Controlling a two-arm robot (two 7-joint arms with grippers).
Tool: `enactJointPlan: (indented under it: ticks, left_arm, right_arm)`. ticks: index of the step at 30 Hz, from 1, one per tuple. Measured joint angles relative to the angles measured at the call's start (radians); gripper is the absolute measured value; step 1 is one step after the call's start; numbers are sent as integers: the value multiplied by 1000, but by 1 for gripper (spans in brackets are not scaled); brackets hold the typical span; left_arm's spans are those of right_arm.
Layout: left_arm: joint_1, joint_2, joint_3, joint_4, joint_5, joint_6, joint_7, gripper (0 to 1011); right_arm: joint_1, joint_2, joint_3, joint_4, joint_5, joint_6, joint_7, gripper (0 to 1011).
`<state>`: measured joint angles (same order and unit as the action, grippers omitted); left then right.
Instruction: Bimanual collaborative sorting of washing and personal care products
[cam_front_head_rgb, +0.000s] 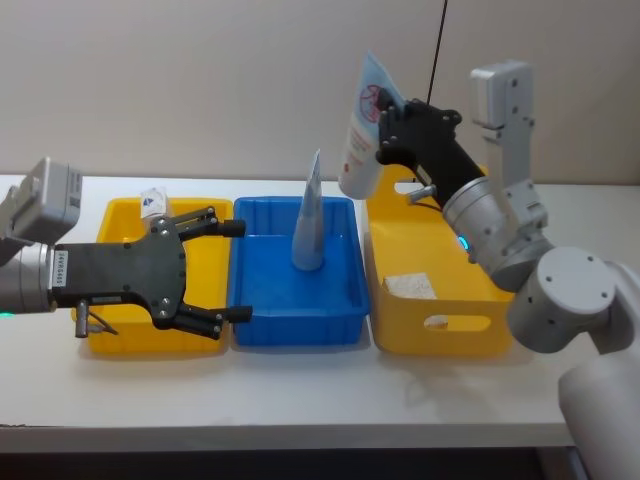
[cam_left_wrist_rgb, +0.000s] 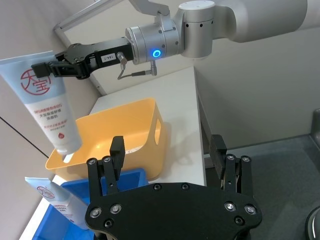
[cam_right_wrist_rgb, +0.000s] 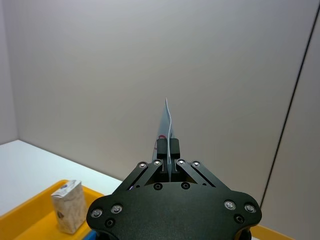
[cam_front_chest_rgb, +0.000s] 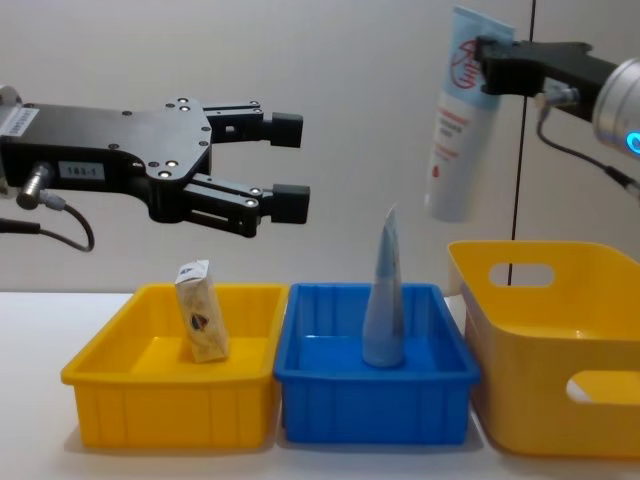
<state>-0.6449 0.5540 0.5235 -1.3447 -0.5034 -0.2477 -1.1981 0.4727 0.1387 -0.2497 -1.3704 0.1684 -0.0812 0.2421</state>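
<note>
R claw (cam_front_chest_rgb: 490, 65) pinching white tube (cam_front_chest_rgb: 458, 120) above bins; L claw (cam_front_chest_rgb: 285, 165) spread, empty.

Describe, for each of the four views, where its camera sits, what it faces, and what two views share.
Head: high, facing down at three bins; both grippers show.
Chest: low, side-on; left gripper open, right gripper holding a white tube.
Left wrist: behind its open fingers, facing the right arm.
Right wrist: behind shut fingers, facing the wall.
Shared: head and chest both show the pale blue tube upright in the blue bin.
</note>
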Motion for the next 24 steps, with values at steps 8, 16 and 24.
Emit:
enactJointPlan:
  ticks: [8,16,24]
  left_arm:
    - [0,0,0,0,0,0,0,1001]
    - [0,0,0,0,0,0,0,1001]
    - [0,0,0,0,0,0,0,1001]
  right_arm:
    - [-4,18,30,9,-13,-1,-25,0]
    - [0,26,55,58,-36,-3,-57,0]
    - [26,25,67,141,-63,-14,-83,0]
